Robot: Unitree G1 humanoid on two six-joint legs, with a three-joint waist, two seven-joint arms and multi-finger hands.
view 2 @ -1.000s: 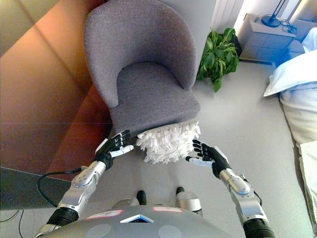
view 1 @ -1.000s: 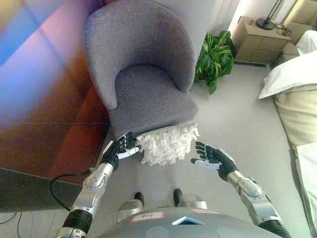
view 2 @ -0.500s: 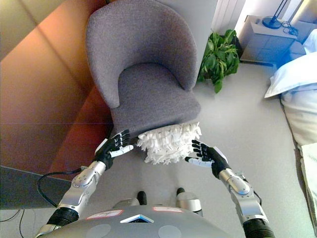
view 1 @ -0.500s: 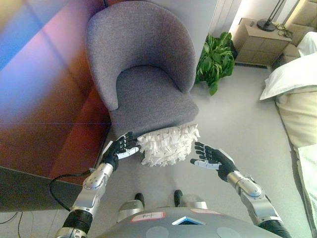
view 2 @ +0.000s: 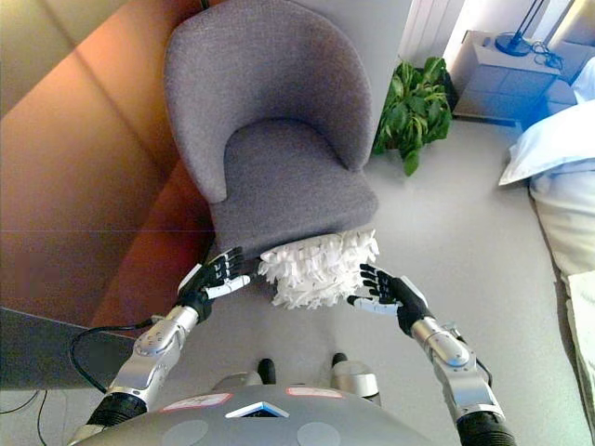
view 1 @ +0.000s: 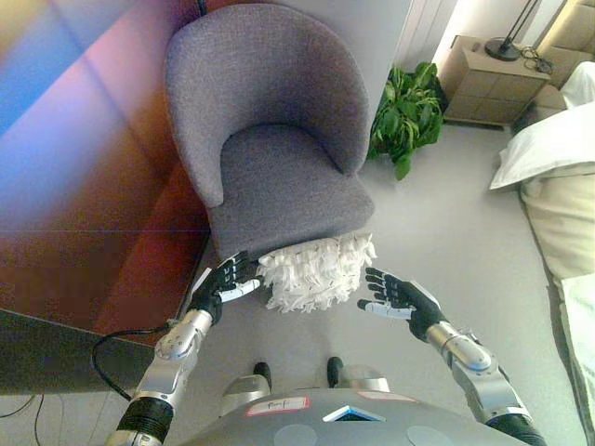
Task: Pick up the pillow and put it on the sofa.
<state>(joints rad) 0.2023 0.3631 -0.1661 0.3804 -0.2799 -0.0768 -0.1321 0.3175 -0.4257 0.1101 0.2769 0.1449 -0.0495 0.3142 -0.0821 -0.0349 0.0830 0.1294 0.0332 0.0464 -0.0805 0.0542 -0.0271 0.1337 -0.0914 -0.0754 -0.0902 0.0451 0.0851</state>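
A white ruffled pillow [view 1: 314, 271] lies on the floor against the front of a grey armchair [view 1: 279, 149]. My left hand [view 1: 223, 282] is open, with its fingertips at the pillow's left edge. My right hand [view 1: 398, 296] is open, palm toward the pillow, a short gap from its right side. The pillow [view 2: 318, 268] and both hands, the left hand [view 2: 212, 280] and the right hand [view 2: 390, 294], show the same way in the right eye view.
A reddish wooden wall [view 1: 84, 186] stands close on the left. A green potted plant [view 1: 405, 110] is behind the chair on the right. A bed with white pillows [view 1: 548, 158] lies at the far right, a nightstand [view 1: 493, 79] behind it. Grey floor [view 1: 446, 223] spreads to the right.
The view has shifted slightly. Both hands stay beside the pillow, almost unmoved; the pillow has not moved.
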